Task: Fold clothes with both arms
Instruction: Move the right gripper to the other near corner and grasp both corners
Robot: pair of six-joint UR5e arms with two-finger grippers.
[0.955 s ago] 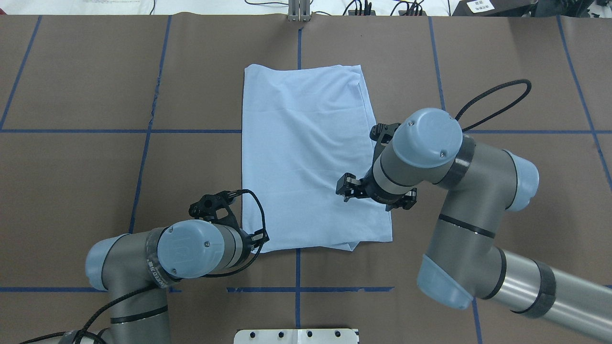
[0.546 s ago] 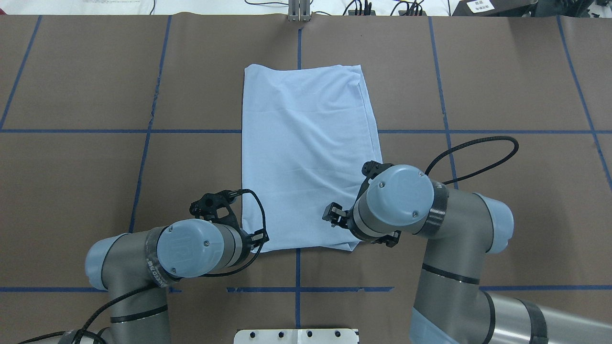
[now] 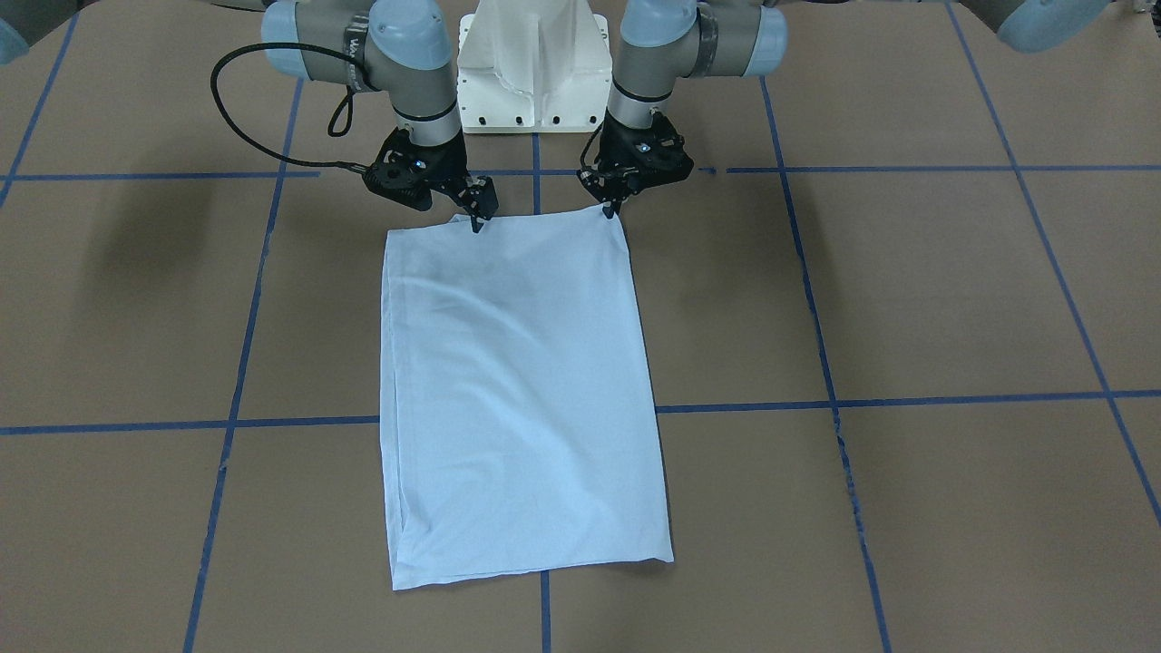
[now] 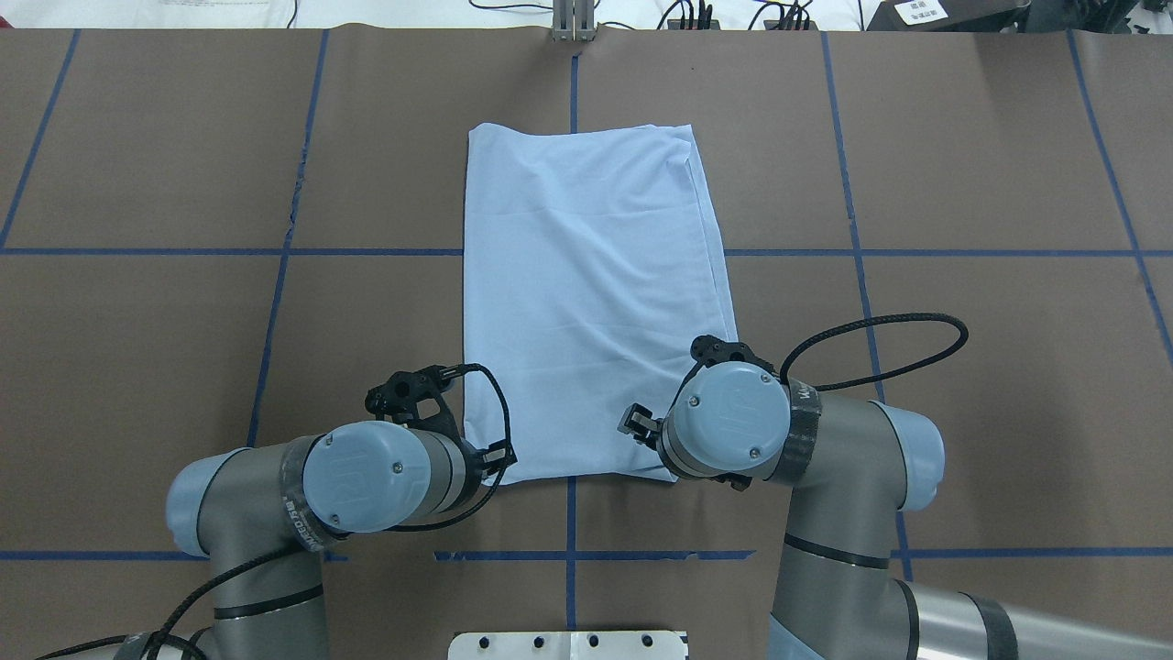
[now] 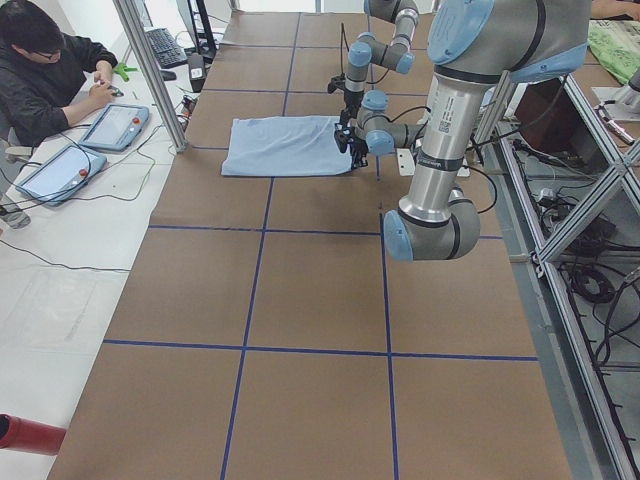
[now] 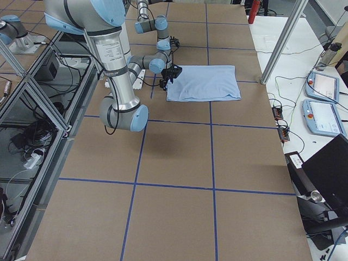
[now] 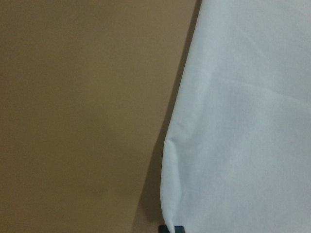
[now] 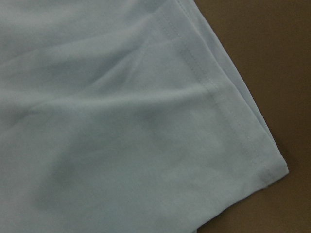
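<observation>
Table (image 4: 137, 137): brown paper with a blue tape grid. It is bare outboard of both grippers and on past the shirt, so there is open room on every side.

Shirt (image 4: 586, 275): pale blue, folded to a long rectangle and lying flat. Its short near edge runs between the two grippers and the rest stretches straight away from them. There are a few shallow creases, and layered hems show along the right gripper's side. No print faces up.

Left arm (image 4: 367, 477) and right arm (image 4: 825, 449): both elbows are spread out wide and both wrists point down at the near edge. White lettering on the left arm's dark band is too small to read.

Left gripper (image 3: 609, 207): fingers look pinched together on the shirt's near corner. The left wrist view shows the cloth corner running into a dark fingertip (image 7: 173, 228).

Right gripper (image 3: 435, 195): fingers are spread apart over the near edge, inward of the other corner, with one fingertip at the hem edge. The right wrist view shows the stitched corner lying free.

White base (image 3: 531, 63): directly behind and between the grippers.

Side view: a person (image 5: 45, 70) sits beyond the shirt's far end, at tablets (image 5: 115, 125) beside the table.
</observation>
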